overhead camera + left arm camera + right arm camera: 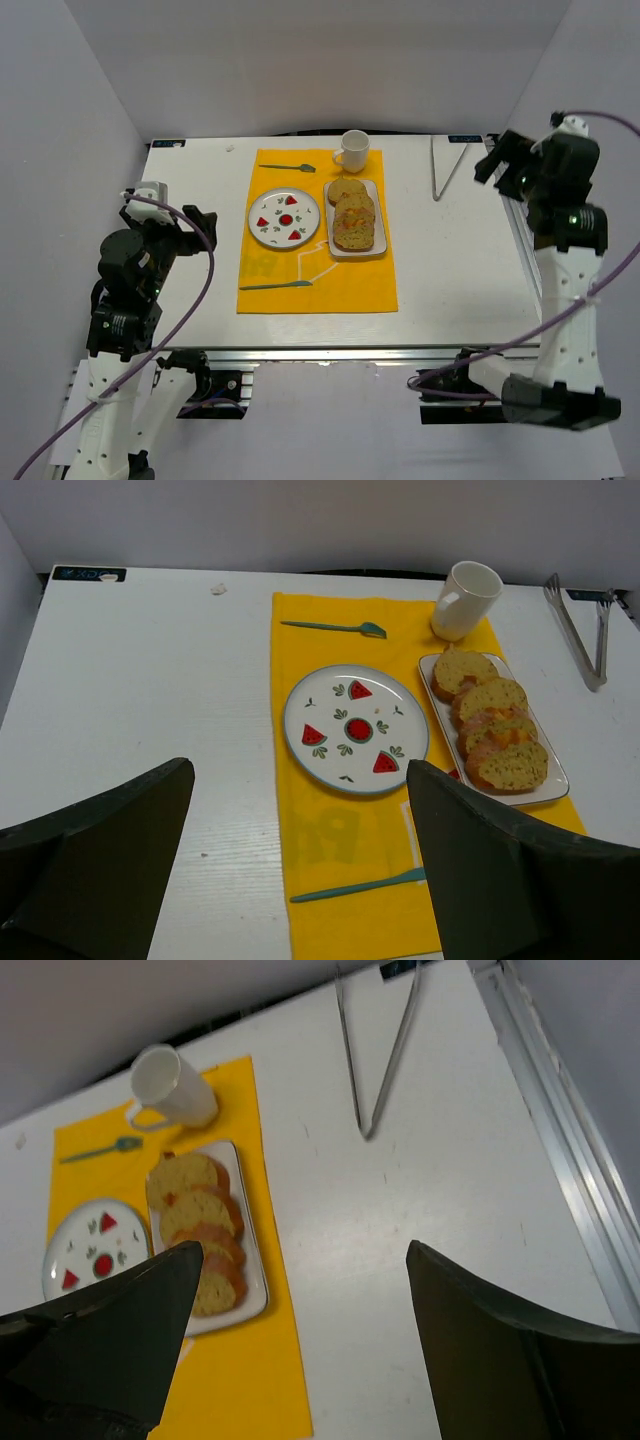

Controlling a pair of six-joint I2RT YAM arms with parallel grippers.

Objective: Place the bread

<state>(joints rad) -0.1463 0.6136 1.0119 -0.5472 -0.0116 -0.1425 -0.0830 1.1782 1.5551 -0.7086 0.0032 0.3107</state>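
The left arm stands folded at the near left corner of the white table, its wrist lifted and angled in toward the middle. The left gripper hangs above the surface, its two dark fingers spread wide with nothing between them. The right arm rises taller along the right edge, elbow high, wrist tipped down and inward. The right gripper is likewise held off the table, its fingers parted wide and empty.

The four slices of golden-brown bread lie on a white rectangular dish, which sits on the right part of a yellow cloth placemat at the table's centre. The slices overlap in a single row. Its long axis runs from the near side toward the far side, following the dish's length, with the cut faces turned up.

Just left of the dish is a round white plate with watermelon prints. A white ceramic mug stands beyond the dish's far end. A teal fork lies at the placemat's far edge and a teal knife nearer the arms. Metal tongs rest on bare table to the right, opened in a V.
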